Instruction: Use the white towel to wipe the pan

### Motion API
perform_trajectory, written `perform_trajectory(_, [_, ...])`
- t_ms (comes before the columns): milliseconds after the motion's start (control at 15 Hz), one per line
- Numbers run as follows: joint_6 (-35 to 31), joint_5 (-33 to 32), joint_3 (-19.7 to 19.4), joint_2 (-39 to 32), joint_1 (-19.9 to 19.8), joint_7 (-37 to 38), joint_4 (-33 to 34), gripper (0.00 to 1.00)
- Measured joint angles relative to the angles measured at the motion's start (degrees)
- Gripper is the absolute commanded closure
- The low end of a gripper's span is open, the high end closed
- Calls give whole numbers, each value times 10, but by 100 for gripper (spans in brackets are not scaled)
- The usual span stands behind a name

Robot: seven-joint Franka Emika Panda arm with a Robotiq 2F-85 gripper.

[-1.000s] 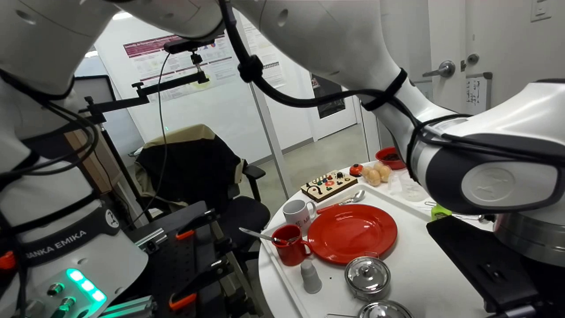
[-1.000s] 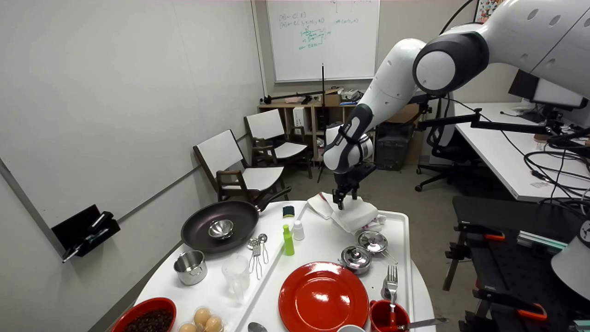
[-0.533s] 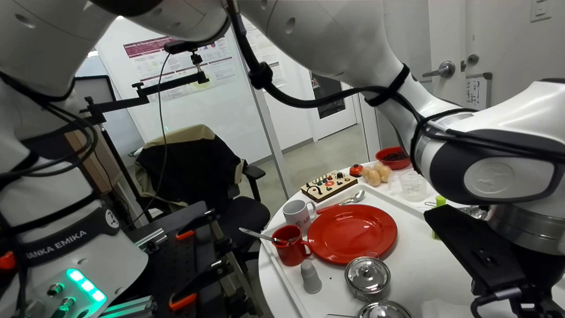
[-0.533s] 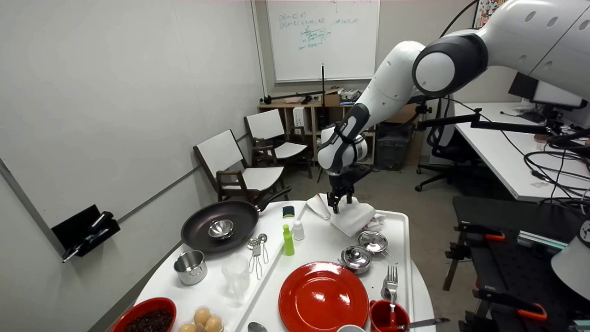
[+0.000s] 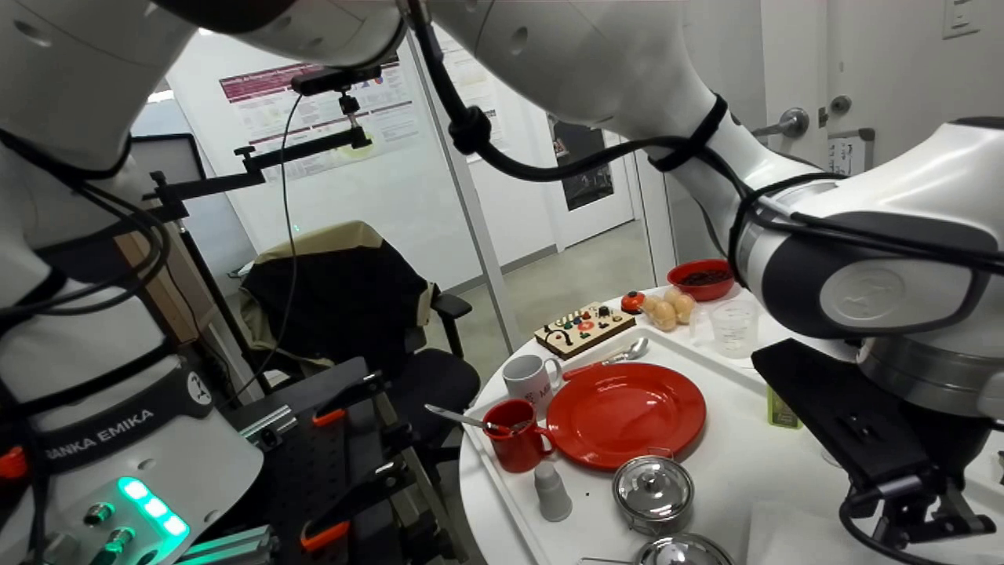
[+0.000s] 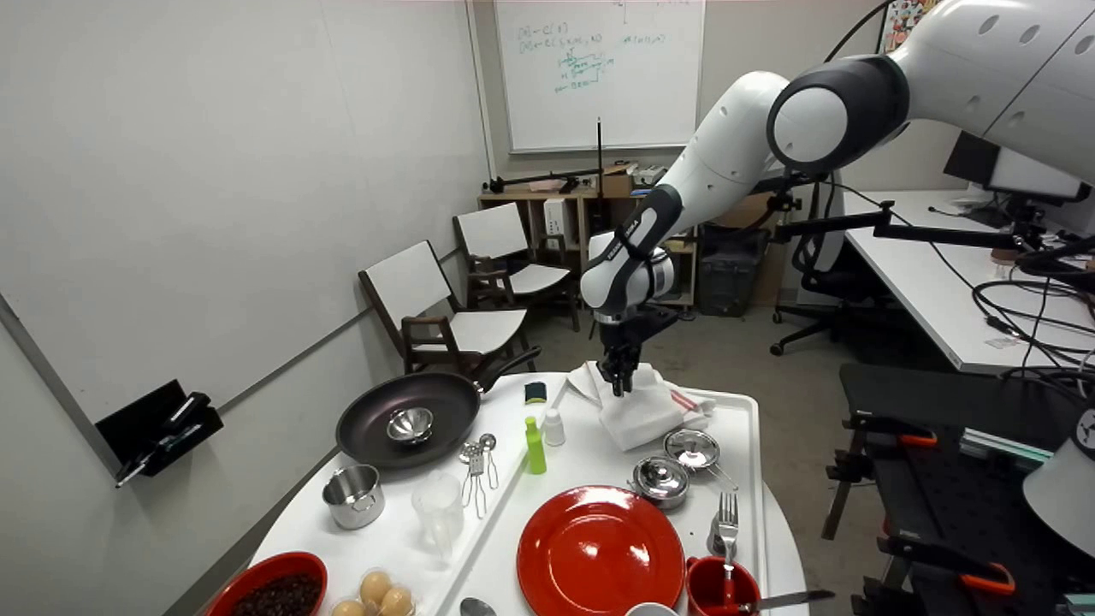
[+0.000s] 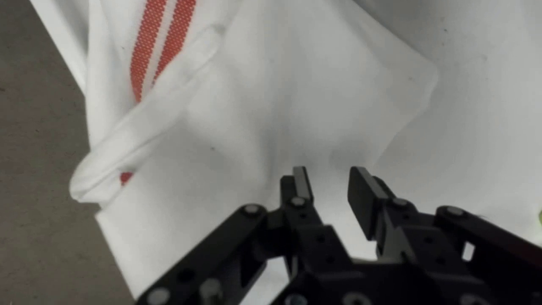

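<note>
Noticing first a change in the tool (image 7: 330,182): with fingers (image 7: 362,199) spread wide half a second ago, but now near each other, with only a narrow white gap between, at the lower middle of the wrist view. Standing apart, then, and not clearly clamped on anything; cannot tell about a fold caught below. Moved also, in an exterior view, a little to the left and downward, over the white towel (image 6: 642,415) or touching it, impossible to say which. Seeing this towel loosely spread right of the frame's middle, at the upper end of the white tray (image 6: 590,462) upon the bench (image 6: 368,539), reaching lower in the frame than before and showing more plainly a red stripe (image 6: 683,399) on the right. Meaning, most probably, being at the step of taking hold of the towel, with wiping not yet begun. Finding the pan (image 6: 453,419) left of the frame's middle, well apart from the towel, with a small shiny bowl (image 6: 411,423) inside. Likely needing next to finish the grip, lift the towel and carry it to the left; perhaps needing also to go around the bowl while wiping.
</note>
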State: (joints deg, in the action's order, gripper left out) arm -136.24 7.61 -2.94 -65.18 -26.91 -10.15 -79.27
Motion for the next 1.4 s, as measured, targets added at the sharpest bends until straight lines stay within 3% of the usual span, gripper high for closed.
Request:
perform_trajectory(200, [-9,0,20,12,1,-21,-6,100])
perform_trajectory(267, [-13,0,27,18,1,-30,-12,74])
perform_trajectory(467, [-26,0,41,37,2,-50,-34,60])
perform_trajectory(1000, [-26,-1,19,71,0,-57,-74,1])
perform_trajectory(1400, [-7,-1,-31,70,-3,-43,-77,0])
